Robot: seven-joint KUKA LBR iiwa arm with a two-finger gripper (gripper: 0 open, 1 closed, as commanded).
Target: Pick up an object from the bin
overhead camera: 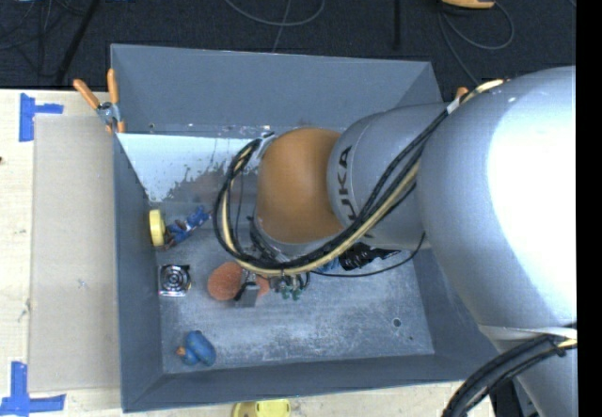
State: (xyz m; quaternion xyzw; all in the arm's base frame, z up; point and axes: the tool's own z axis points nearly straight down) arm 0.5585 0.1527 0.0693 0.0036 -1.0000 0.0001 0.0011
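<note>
The hand (252, 291), whose opening I cannot tell, sits just beside the brown ball (222, 282), probably light and soft, best pinched across its middle.

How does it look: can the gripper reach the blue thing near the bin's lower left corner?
Probably yes. The blue thing lies alone on the bin floor; nothing stands between it and the gripper, low beside a brown round thing.

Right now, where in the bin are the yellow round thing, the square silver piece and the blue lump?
yellow round thing (157, 228), camera view: the middle of its yellow side.
square silver piece (174, 280), camera view: the centre of its top face.
blue lump (198, 348), camera view: the middle of its body.
</note>
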